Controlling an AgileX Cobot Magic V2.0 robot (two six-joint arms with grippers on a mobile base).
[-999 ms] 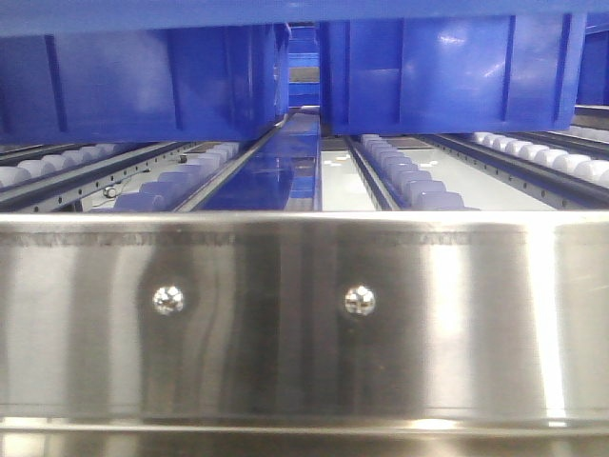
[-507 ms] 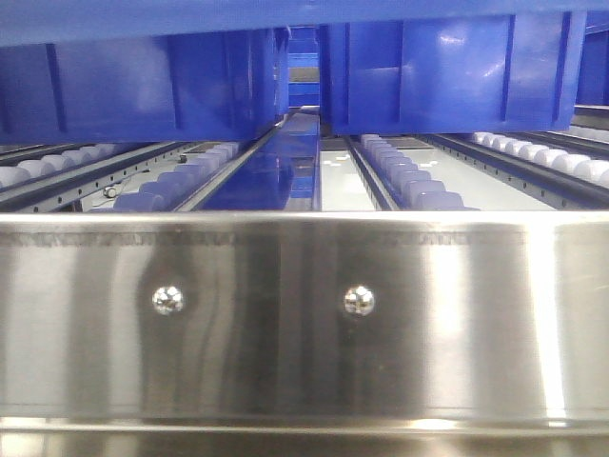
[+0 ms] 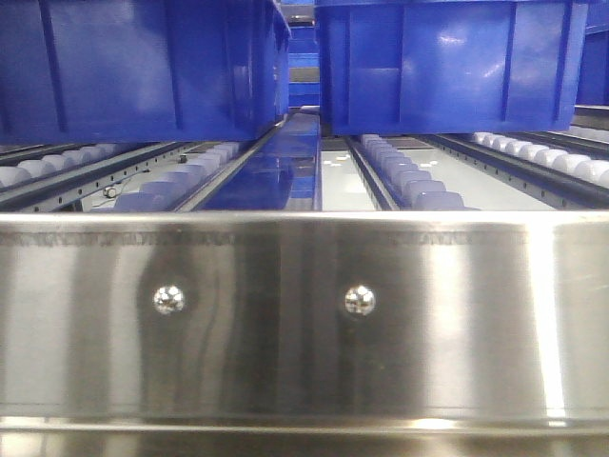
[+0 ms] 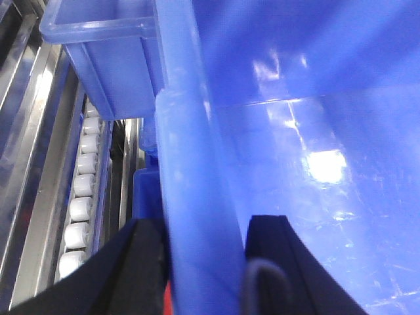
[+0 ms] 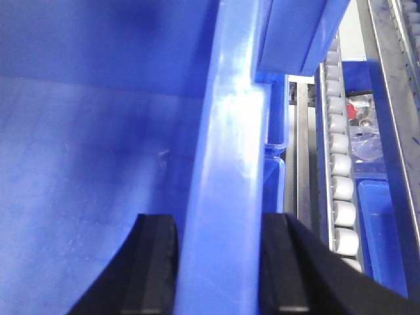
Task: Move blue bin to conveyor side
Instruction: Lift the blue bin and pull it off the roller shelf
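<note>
The blue bin [image 4: 315, 131] fills the left wrist view, glossy inside with a thick lipped rim. My left gripper [image 4: 207, 226] is shut on that rim, one black finger [image 4: 141, 262] outside the wall and the other inside. In the right wrist view the blue bin [image 5: 98, 131] shows its opposite wall. There my right gripper [image 5: 216, 223] is shut on the rim, one finger on each side. The held bin does not show in the front view. The conveyor side is in view.
A shiny steel rail [image 3: 304, 314] with two rivets crosses the front view. Behind it run white roller tracks [image 3: 409, 181] carrying two other blue crates [image 3: 143, 67] [image 3: 447, 67]. Rollers [image 4: 82, 190] [image 5: 341, 190] and more blue crates [image 4: 105, 39] [image 5: 380, 216] lie beside the held bin.
A blue band that ran across the top of the front view has gone up out of frame. The crates on the rollers now show more of their walls.
</note>
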